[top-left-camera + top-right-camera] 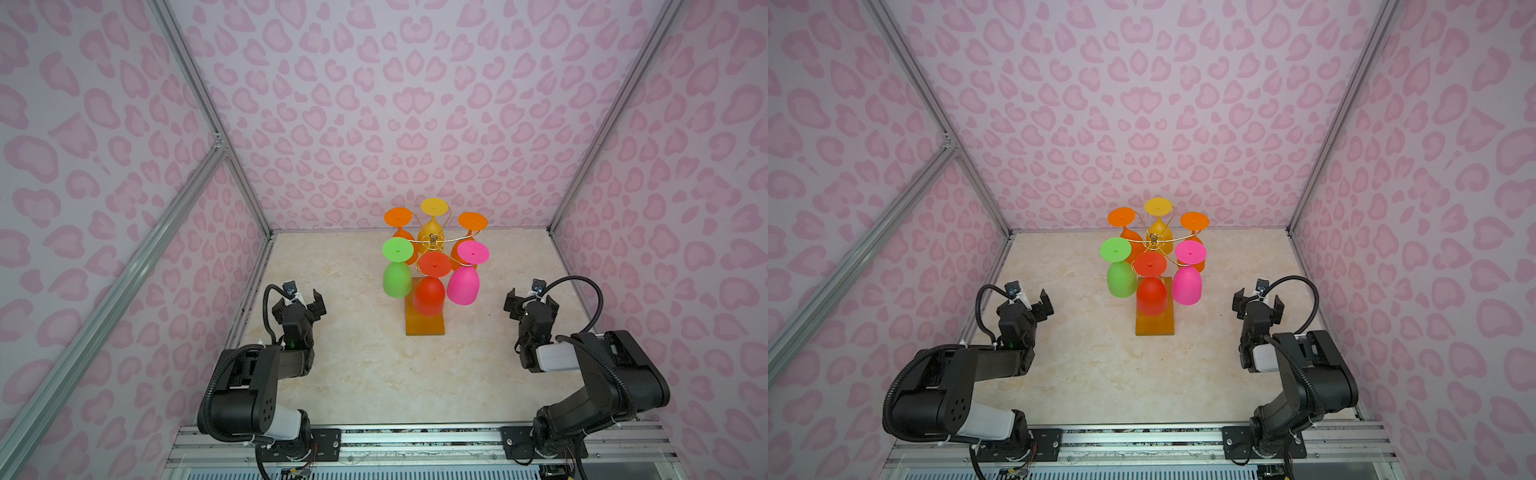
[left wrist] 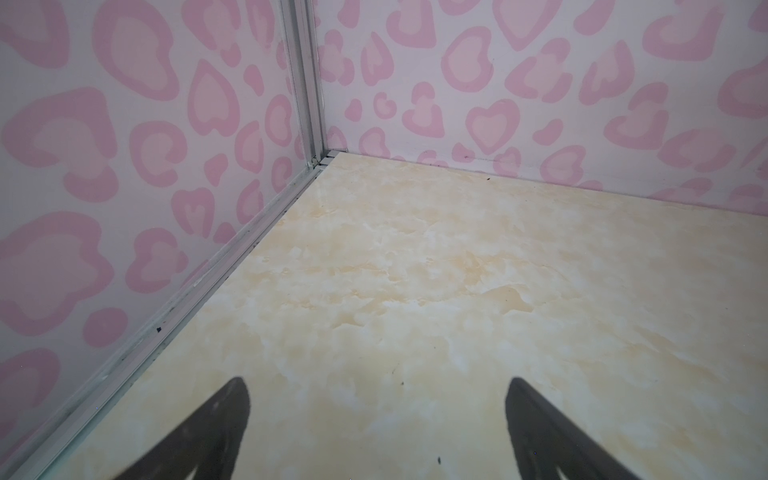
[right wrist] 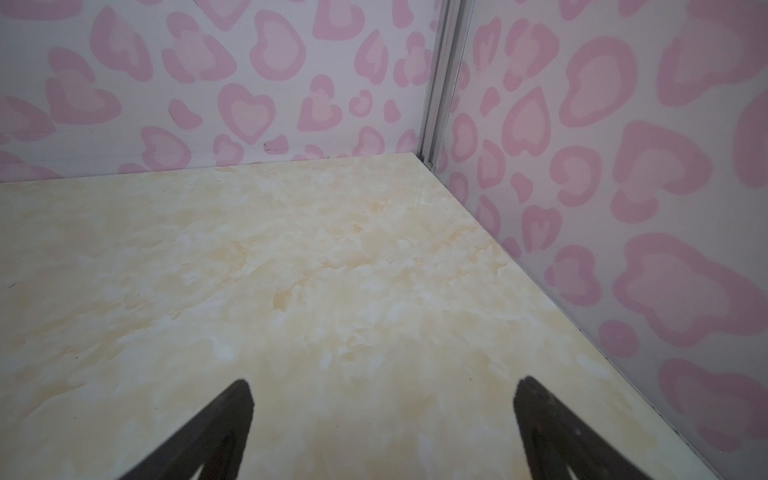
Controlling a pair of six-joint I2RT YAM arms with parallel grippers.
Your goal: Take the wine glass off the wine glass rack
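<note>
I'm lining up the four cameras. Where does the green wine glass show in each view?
Top view: green wine glass near the middle, front left on the rack.
Top view: slightly left of middle, same spot.
Left wrist: not in it.
Right wrist: not in it.
Shared landmark: marbled table.

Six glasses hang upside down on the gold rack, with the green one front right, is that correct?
Not quite: the green glass hangs front left on the gold rack, as both top views show; the pink glass is front right. The rest holds.
</note>
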